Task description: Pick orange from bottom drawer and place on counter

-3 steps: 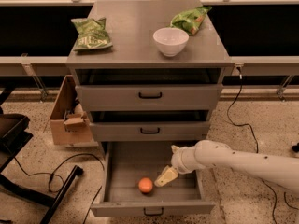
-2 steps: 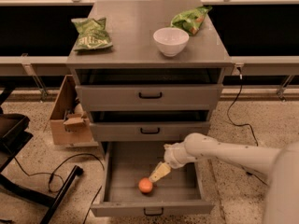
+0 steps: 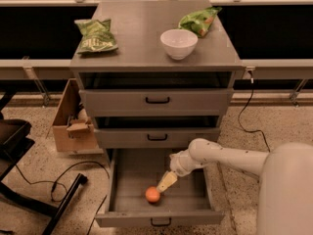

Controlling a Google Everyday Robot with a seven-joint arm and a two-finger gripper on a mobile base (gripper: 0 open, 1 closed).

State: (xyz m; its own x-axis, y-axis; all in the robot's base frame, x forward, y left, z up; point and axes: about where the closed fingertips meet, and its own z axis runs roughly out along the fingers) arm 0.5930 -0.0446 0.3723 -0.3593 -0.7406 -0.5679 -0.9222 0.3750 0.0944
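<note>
Inside the pulled-out bottom drawer [image 3: 132, 218], the gripper [image 3: 165, 183] points down just right of the orange [image 3: 152, 195]; it is spread wide open.

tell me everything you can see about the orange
The orange is small, round, smooth and evenly orange-coloured, whole as far as shows. It sits on the floor of the open bottom drawer, near the front, apart from the walls. The gripper slants down to its upper right edge; whether they touch is unclear.
</note>
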